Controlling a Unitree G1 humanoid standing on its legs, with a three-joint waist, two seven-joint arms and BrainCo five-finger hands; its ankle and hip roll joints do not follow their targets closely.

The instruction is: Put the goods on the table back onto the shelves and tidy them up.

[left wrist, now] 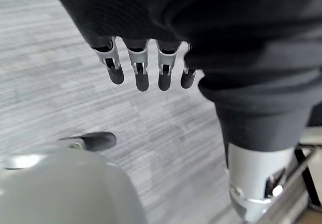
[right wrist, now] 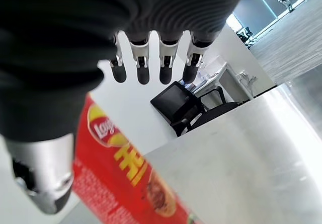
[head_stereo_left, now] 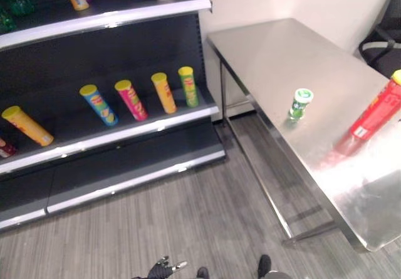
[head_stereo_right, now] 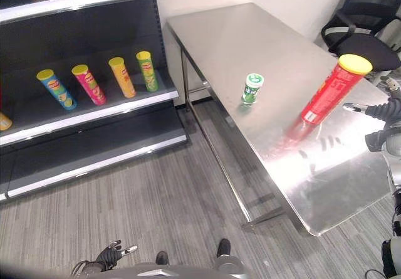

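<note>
A tall red chip can [head_stereo_right: 329, 91] with a yellow lid stands upright on the steel table [head_stereo_right: 250, 34], near its right side. My right hand [head_stereo_right: 379, 111] hovers just to the right of it, open, fingers [right wrist: 142, 65] straight; the thumb sits beside the can [right wrist: 126, 178] without closing on it. A small green cup [head_stereo_right: 252, 88] with a white lid stands near the table's left edge. My left hand [head_stereo_left: 164, 268] hangs low over the floor, open and holding nothing.
The dark shelf unit [head_stereo_left: 125, 135] on the left carries several upright chip cans: yellow [head_stereo_left: 26, 125], blue [head_stereo_left: 98, 105], pink [head_stereo_left: 131, 100], orange [head_stereo_left: 164, 93], green [head_stereo_left: 188, 86]. Several more goods stand on the upper shelf [head_stereo_left: 113, 15]. A black office chair [head_stereo_right: 357, 22] sits behind the table.
</note>
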